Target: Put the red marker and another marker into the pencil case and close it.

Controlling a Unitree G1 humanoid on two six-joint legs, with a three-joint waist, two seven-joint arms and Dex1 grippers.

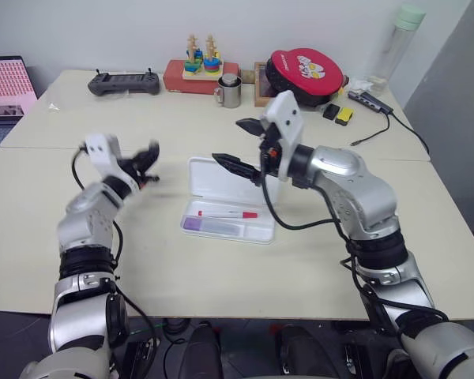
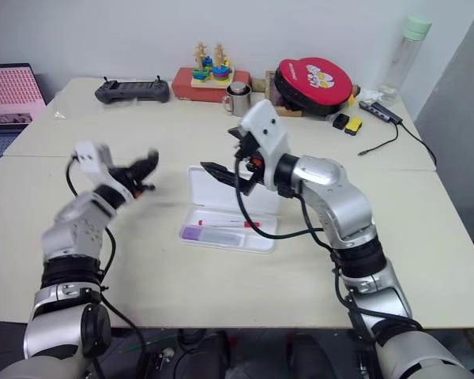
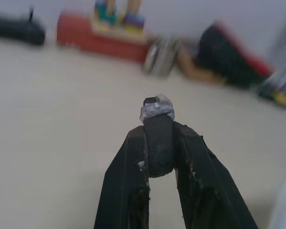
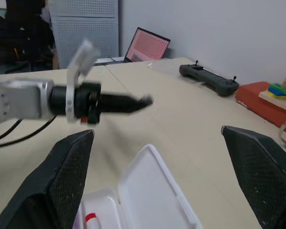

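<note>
The white pencil case [image 1: 262, 234] lies open in the middle of the table, its lid [image 1: 209, 175] tilted up on the far side. Inside lie the red marker [image 1: 227, 213] and, in front of it, another marker [image 1: 213, 227] with a purple cap. My right gripper [image 1: 241, 146] hovers open well above the lid with nothing between its fingers. My left gripper [image 1: 150, 154] is raised over the table to the left of the case, shut on a small black stubby object [image 3: 157, 112] with a grey tip. The right wrist view shows the lid [image 4: 155, 191] below and the left gripper [image 4: 144, 101] beyond.
Along the far edge stand a black controller [image 1: 124, 82], a red box with a stacking toy [image 1: 199, 73], a metal mug [image 1: 229, 91], a round red-and-black appliance [image 1: 304, 73] and a tall bottle [image 1: 395, 43]. A laptop [image 1: 6, 85] sits at far left.
</note>
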